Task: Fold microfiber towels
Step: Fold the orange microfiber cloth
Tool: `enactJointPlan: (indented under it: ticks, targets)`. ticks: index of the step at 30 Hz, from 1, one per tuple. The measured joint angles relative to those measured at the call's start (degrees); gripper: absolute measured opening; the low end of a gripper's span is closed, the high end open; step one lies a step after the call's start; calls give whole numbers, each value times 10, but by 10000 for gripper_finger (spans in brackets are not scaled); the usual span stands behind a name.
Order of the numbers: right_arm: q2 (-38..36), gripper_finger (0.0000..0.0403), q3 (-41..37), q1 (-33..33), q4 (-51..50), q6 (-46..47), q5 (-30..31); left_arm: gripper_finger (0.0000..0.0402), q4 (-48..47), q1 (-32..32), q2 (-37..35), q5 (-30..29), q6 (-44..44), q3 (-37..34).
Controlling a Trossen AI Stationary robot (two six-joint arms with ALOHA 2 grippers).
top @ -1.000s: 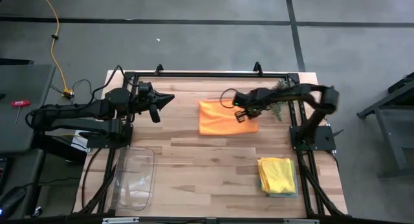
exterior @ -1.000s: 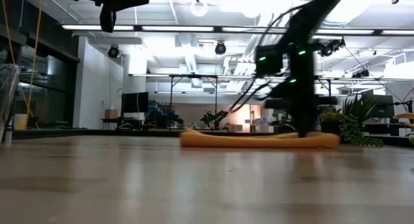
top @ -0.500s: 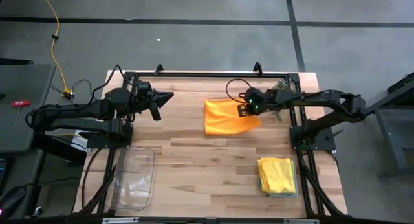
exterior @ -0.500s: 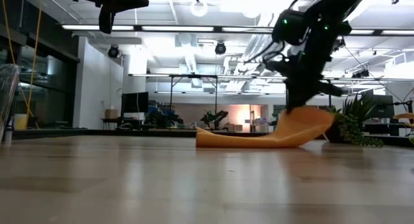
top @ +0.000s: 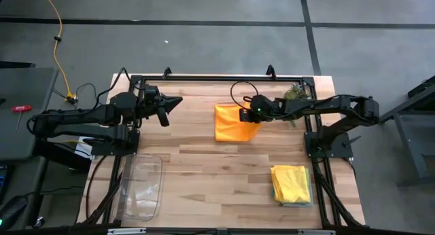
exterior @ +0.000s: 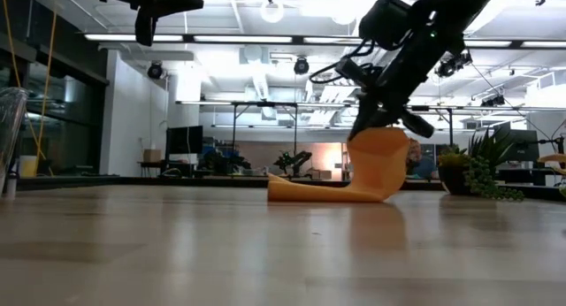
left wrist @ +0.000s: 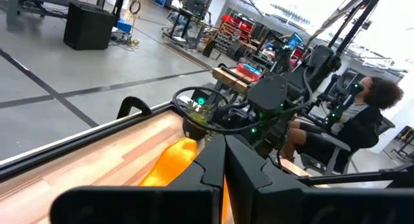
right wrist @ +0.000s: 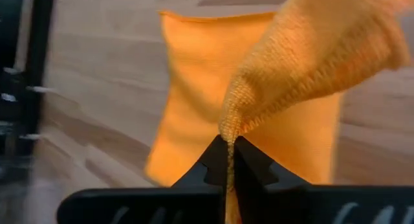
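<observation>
Pinching orange towel (top: 232, 123) edge, R hand (top: 250, 115) above

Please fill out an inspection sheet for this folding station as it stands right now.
Surface: wooden table in a black frame.
Job's things: orange towel at the far middle, its right edge lifted and arching over the rest; folded yellow towel on a stack near the front right, a teal edge showing beneath.
Clutter: clear plastic tray at the front left; small green plant at the far right.
Grippers: right gripper shut on the orange towel's edge; left gripper shut, empty, raised over the far left.
Cables: yellow cable on the floor beyond the left side.
Surroundings: grey floor; a seated person in the room behind.
</observation>
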Motion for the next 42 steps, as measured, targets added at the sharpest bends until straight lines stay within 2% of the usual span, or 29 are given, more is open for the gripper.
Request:
enactJointPlan:
  ticks: [9,15,31,35,42]
  targets:
    - [60,0,1,34,125,73,14,0,0,0,0,0,0,0]
    - [86,0,1,50,182,122,49,0,0,0,0,0,0,0]
    - [121,18,1,62,231,155,58,0,-4,0,0,0,1,0]
    - [121,44,1,61,255,145,48,0,-5,0,0,0,1,0]
    - [121,144,1,61,338,124,22,0,-5,0,0,0,1,0]
